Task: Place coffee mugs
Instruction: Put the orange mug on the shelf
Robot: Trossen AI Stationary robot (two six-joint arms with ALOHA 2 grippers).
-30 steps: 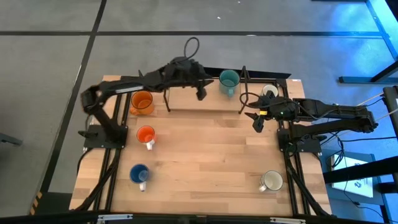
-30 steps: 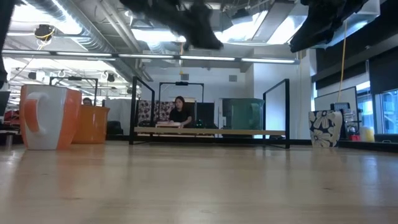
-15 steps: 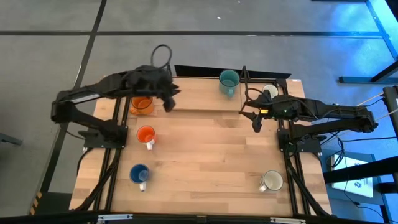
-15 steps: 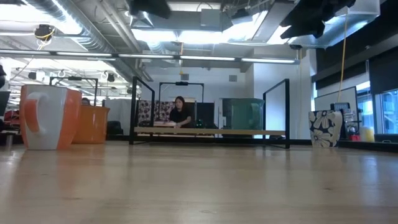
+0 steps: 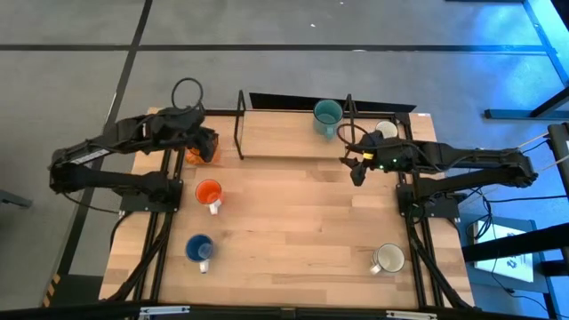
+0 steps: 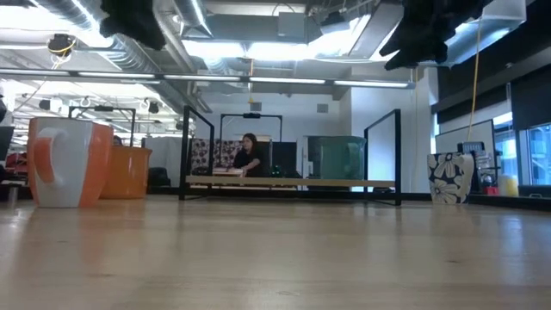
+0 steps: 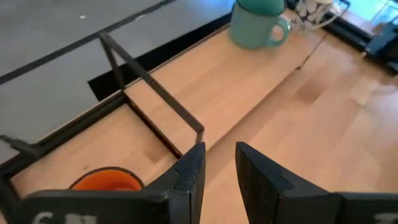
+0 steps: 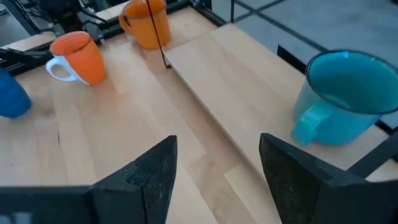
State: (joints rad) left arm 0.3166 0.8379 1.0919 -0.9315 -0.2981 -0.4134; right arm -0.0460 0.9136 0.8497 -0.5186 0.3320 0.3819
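While left hand (image 5: 206, 145), narrow, hovers over larger orange mug (image 5: 197, 155), right hand (image 5: 356, 171) wide near teal mug (image 5: 326, 116).

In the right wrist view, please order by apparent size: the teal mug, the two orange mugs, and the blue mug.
1. Teal mug, largest, though it is nearest the camera.
2. and 3. Orange mug with white handle and all-orange mug look alike; not ranked.
The blue mug is cut by the frame edge, so unsure.
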